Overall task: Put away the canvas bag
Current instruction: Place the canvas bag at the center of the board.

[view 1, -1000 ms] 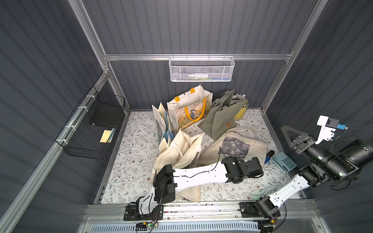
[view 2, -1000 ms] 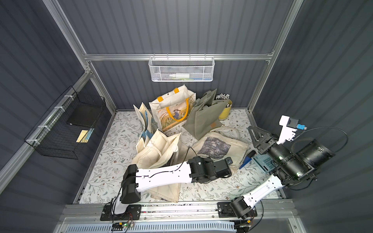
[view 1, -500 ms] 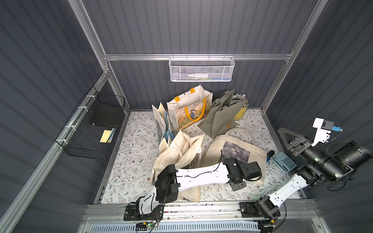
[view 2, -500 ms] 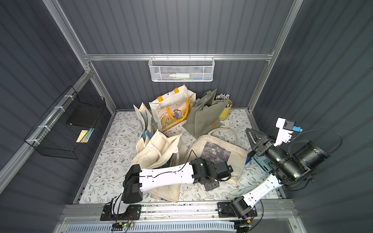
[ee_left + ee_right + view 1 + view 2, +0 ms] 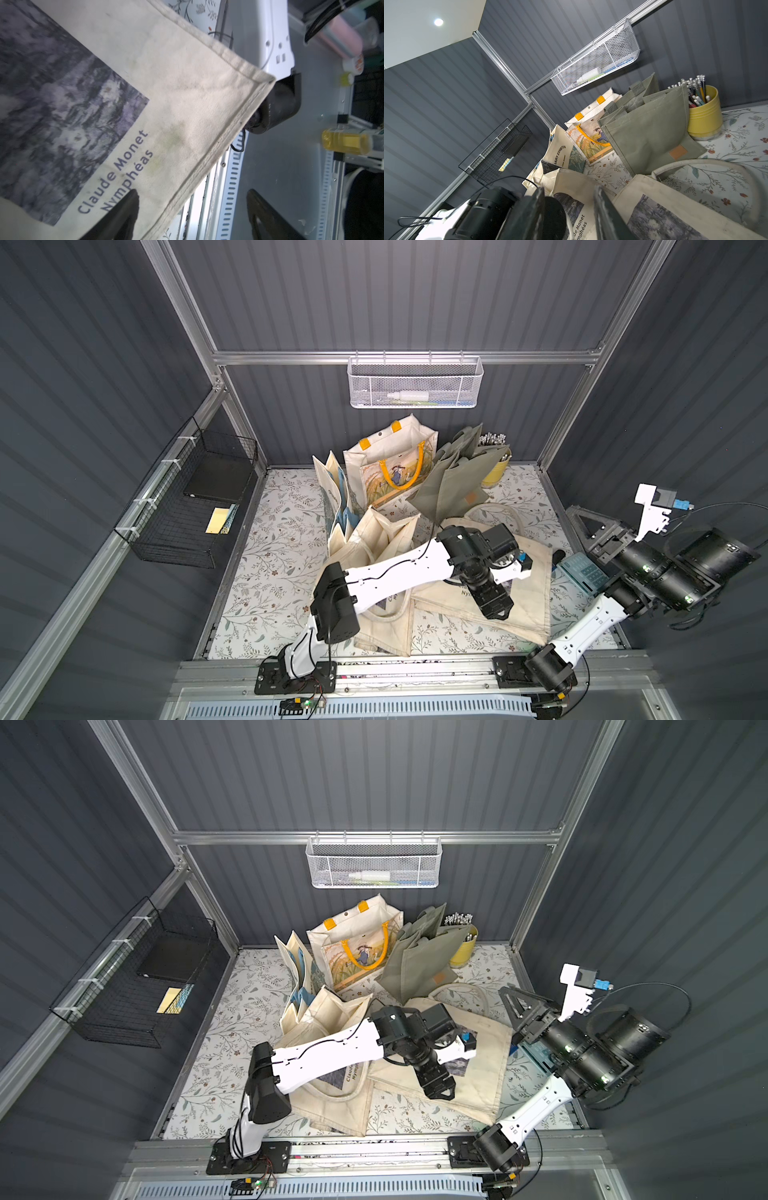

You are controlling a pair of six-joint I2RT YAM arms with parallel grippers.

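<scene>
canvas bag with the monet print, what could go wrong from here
The left gripper hangs open over the flat canvas bag; a pinch may catch only the top layer or slip. Its edge lies against a second cream bag, which a lift could drag along. The handle might snag the green bag.

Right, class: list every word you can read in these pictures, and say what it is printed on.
"Claude Monet Nymphéas": flat cream canvas bag.
"...ARY EXHIBITION", "...LIAM MORRIS", partly hidden: upright cream bag.
Too small to read: keys of the blue calculator.
</scene>
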